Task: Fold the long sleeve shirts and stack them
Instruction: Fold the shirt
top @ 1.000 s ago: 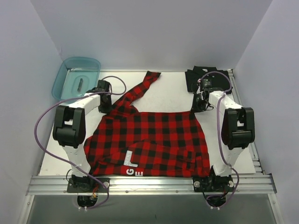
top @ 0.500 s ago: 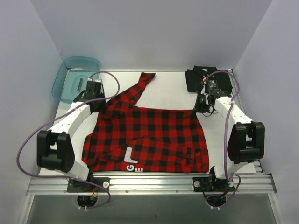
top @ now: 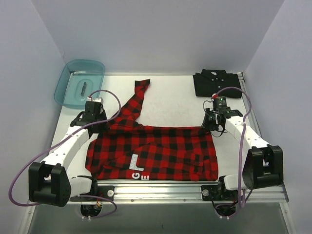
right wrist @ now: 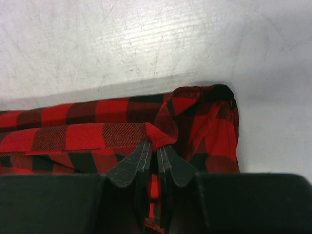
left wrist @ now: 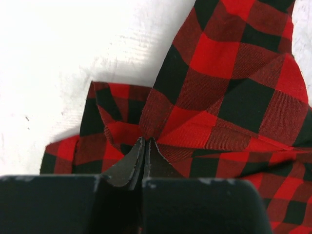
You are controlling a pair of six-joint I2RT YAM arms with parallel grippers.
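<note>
My left fingers (left wrist: 129,168) and right fingers (right wrist: 130,169) are each clamped on a far corner of the plaid shirt (top: 161,151), spread on the near tabletop (top: 170,102). The black shirt (top: 214,84) sits folded far right. Both pinches look thin: an uneven pull could slip one, skewing the fold.
</note>
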